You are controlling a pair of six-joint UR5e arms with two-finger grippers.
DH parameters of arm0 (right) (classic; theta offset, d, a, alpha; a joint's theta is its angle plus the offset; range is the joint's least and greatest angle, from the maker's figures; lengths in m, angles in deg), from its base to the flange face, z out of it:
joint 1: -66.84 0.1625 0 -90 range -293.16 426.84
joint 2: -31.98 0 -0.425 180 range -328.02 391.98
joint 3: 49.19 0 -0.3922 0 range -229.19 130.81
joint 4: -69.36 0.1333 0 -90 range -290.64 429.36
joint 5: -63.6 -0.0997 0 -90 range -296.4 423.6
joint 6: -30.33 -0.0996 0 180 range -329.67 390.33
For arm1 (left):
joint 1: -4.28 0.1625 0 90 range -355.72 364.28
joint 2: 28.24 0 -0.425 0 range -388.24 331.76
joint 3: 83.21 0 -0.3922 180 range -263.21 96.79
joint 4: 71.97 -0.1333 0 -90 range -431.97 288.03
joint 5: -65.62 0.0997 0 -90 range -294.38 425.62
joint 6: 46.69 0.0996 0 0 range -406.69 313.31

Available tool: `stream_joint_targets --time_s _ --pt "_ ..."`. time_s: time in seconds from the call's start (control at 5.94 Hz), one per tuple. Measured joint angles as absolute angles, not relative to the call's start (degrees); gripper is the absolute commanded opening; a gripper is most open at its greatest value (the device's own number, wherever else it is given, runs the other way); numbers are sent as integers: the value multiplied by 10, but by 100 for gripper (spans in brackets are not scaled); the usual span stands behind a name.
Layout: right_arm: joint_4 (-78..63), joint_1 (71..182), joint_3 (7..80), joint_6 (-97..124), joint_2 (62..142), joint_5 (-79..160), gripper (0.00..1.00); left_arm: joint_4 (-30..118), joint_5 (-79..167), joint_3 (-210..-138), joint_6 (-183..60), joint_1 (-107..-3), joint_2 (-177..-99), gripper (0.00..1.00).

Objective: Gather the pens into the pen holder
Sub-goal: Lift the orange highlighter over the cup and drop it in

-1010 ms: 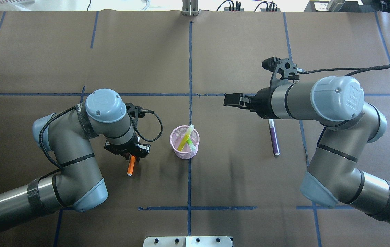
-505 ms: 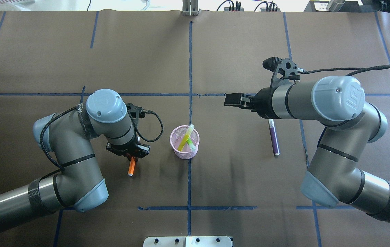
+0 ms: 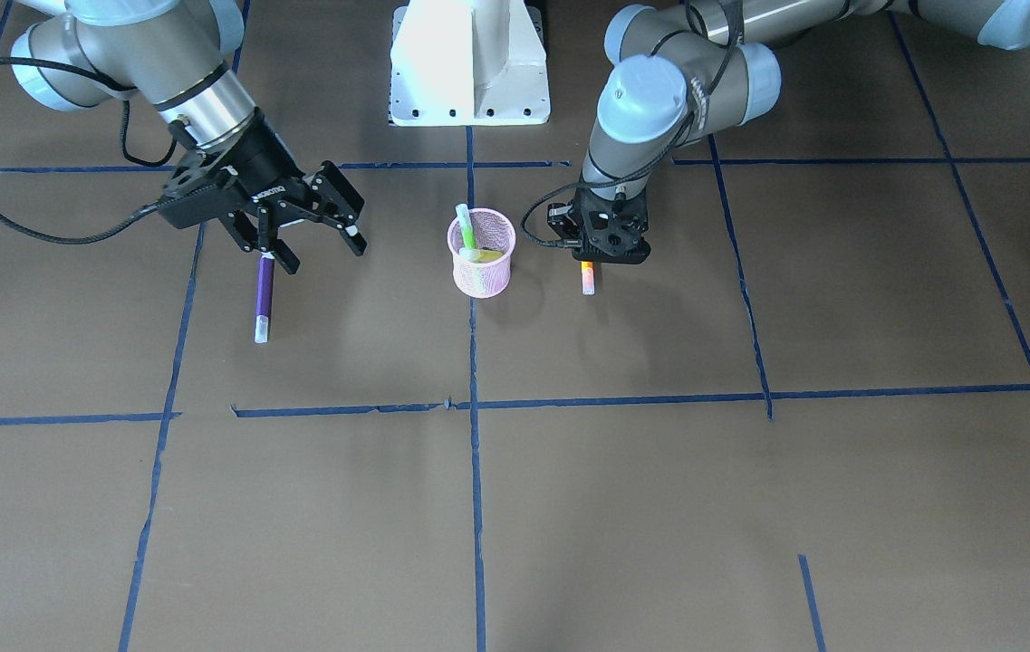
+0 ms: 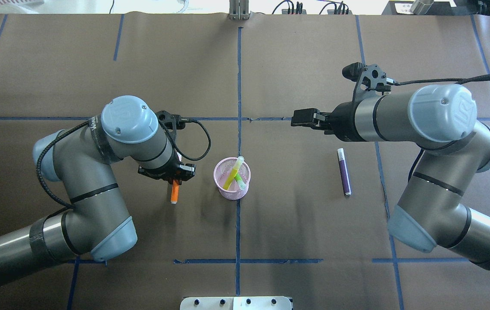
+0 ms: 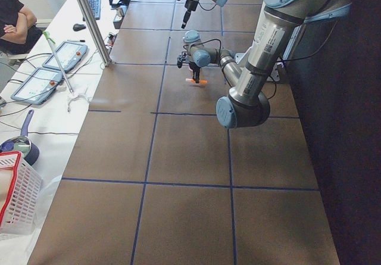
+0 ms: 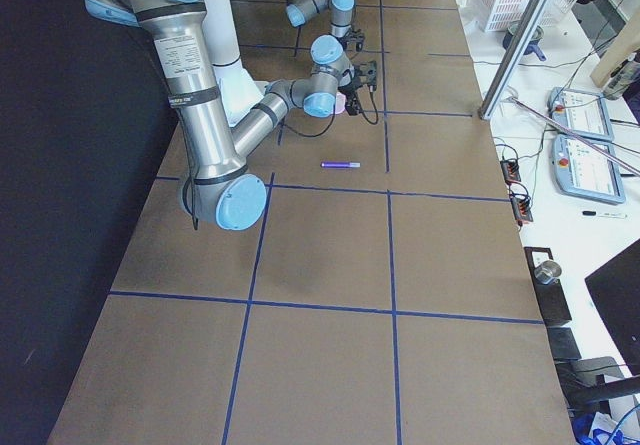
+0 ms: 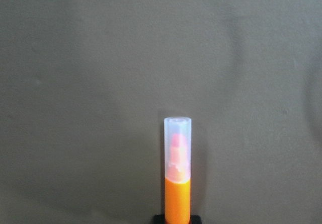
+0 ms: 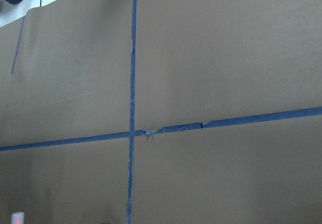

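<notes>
The right gripper (image 3: 320, 249) hangs over the brown table (image 4: 313, 237) with its fingers spread wide, holding nothing. The left gripper (image 4: 175, 180) pinches the orange pen (image 4: 175, 194) near the pink pen holder (image 3: 481, 276), maybe lifted a little. The green pen (image 4: 232, 174) leans inside the holder. The purple pen (image 4: 344, 172) lies flat, well apart from it.

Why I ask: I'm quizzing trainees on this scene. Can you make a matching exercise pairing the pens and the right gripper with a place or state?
1 orange pen
2 green pen
3 purple pen
4 right gripper

A lying on the table, untouched
B jaws spread, empty
C inside the pen holder
D held by the left gripper

Pairs: 1-D, 2-C, 3-A, 4-B.
</notes>
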State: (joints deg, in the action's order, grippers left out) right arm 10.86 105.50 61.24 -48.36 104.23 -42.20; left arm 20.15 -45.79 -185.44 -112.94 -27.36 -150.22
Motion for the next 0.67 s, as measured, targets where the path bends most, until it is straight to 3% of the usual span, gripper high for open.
stream_joint_targets --time_s 0.34,0.67 --pt "111 1081 625 -482 1059 -459 99 249 -319 -1945 -1219 -268 -1511 0" --pt "110 1085 626 -481 1066 -459 99 326 -139 -1957 -1273 -190 -1513 0"
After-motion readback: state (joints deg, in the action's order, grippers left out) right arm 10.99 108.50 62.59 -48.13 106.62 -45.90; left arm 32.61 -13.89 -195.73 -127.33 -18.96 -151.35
